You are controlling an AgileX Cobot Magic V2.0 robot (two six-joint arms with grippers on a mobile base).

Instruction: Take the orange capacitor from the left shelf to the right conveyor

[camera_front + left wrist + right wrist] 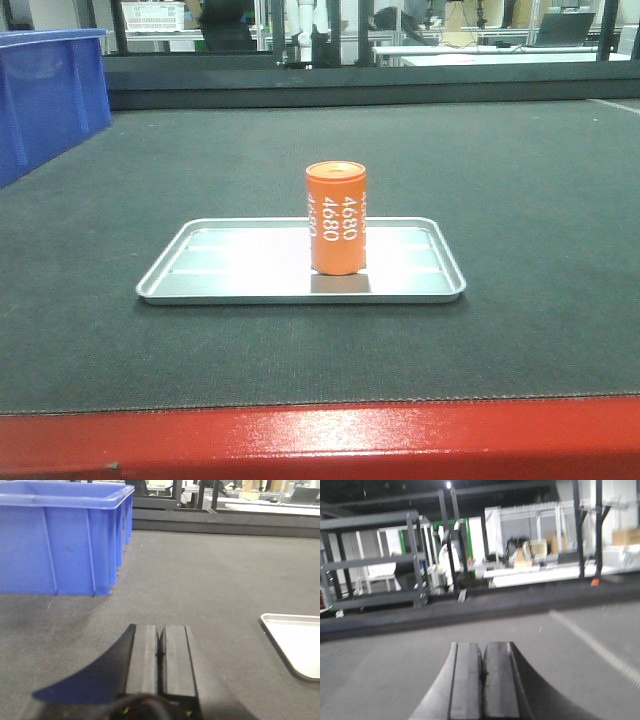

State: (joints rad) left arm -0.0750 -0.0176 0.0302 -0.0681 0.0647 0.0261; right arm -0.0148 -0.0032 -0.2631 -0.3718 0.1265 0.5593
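In the front-facing view, no end effector is seen. The orange capacitor point(336, 218) is stood upright in a shallow silver tray point(190, 285), right of the tray's centre, on the dark conveyor belt point(540, 200). "4680" is printed in white down its side. A blue plastic bin point(45, 95) is placed at ten o'clock; the belt's red front edge point(320, 440) lies at six o'clock.

In the left wrist view, the left end effector point(160, 655) is clenched, pads pressed together, nothing held. The bin point(60, 545) is at eleven o'clock, the tray corner point(295, 647) at three o'clock.

In the right wrist view, the right end effector point(481, 680) is likewise clenched and empty above the belt; grey racking point(375, 560) is seen at ten o'clock.
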